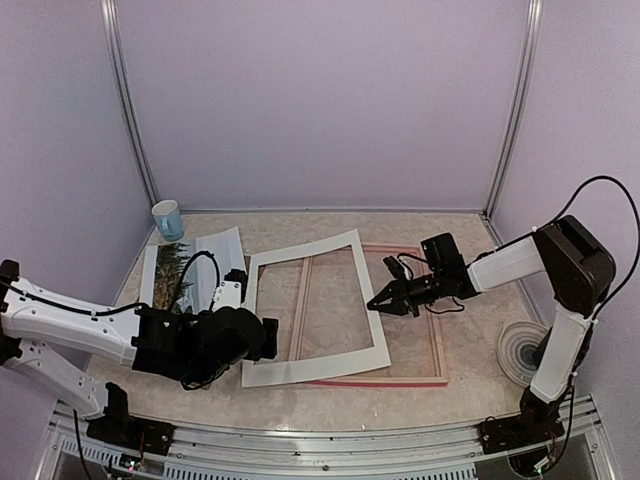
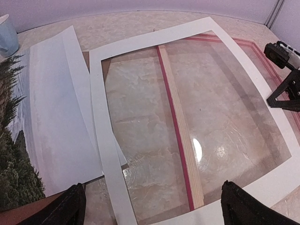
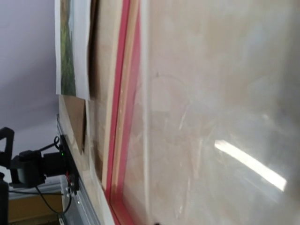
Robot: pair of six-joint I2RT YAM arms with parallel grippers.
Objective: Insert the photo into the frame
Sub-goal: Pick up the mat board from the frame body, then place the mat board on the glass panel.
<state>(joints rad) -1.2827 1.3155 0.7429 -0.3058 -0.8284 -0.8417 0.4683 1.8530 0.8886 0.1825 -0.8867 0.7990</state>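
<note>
Pink frame [image 1: 400,381] below right pincer [image 1: 378,303], photo [image 2: 42,140] beside left pincer [image 2: 154,213]

Shows thin paper in the photo [image 2: 42,131], faintly sheeny on the printed side, and matt white card in the mat [image 2: 101,122]. Looks like pale bare wood with a pink painted edge on the frame [image 2: 183,140], beneath a clear, glossy pane [image 2: 229,122] throwing back a bright glare. Reads as smooth, marble-patterned laminate across the desk [image 1: 300,230].

Nothing here can be read from where I stand. The photo [image 1: 165,270], the frame [image 1: 441,350] and the blue cup [image 1: 168,219] show no lettering, label or number.
</note>
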